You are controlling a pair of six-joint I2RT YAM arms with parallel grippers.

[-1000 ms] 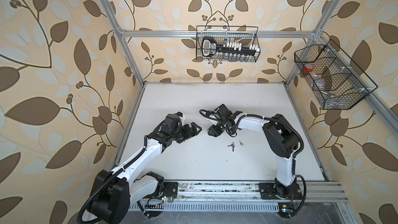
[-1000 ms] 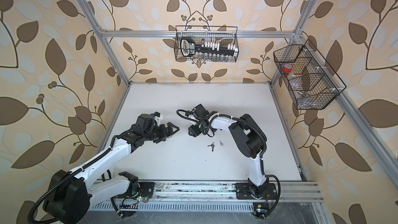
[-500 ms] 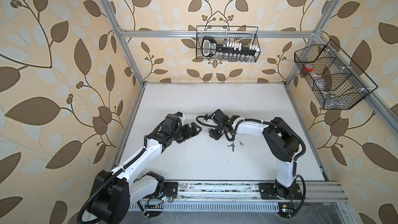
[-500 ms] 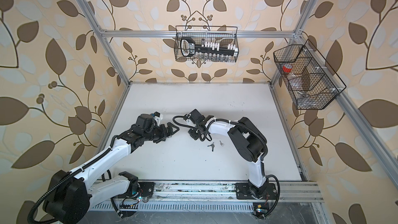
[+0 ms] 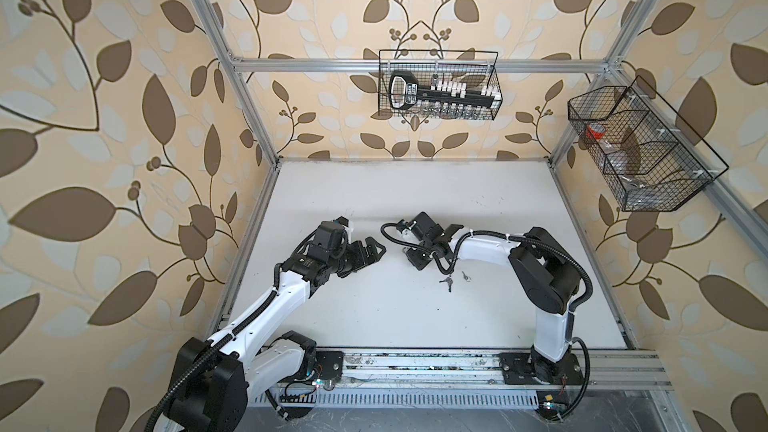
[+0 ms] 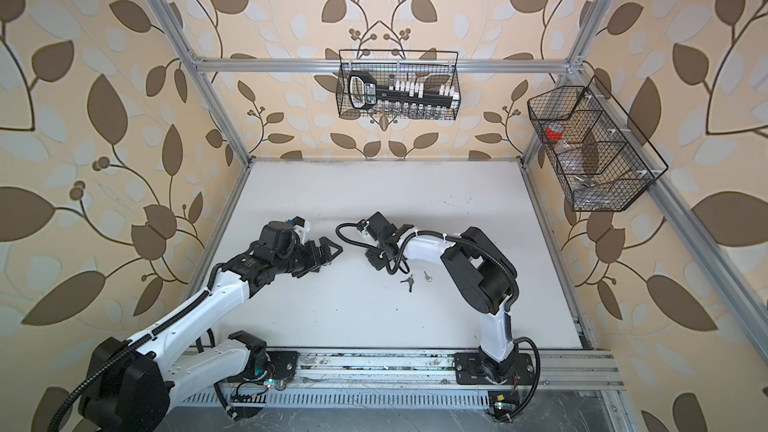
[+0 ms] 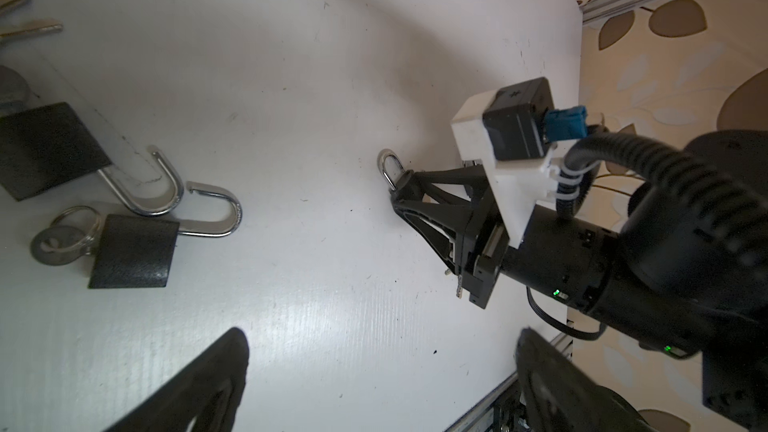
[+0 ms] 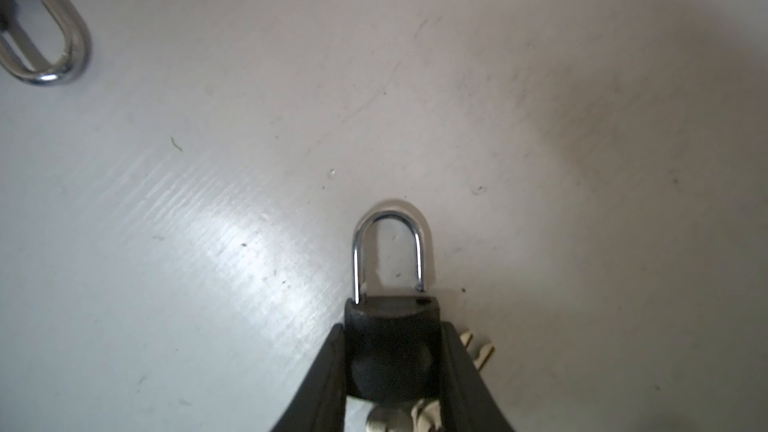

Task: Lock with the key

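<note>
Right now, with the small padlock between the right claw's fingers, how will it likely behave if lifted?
The small padlock looks rigid and probably heavy for its size: solid black body, steel shackle. One shackle leg sits clear of the body, so the shackle may swivel. Keys lie beside it; if attached, they would dangle.

Matt black padlock (image 8: 390, 351), shiny metal shackle (image 8: 388, 243), scuffed white table (image 8: 540, 76).

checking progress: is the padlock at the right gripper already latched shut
No, the padlock has its shackle end lifted clear of the hole.
</note>
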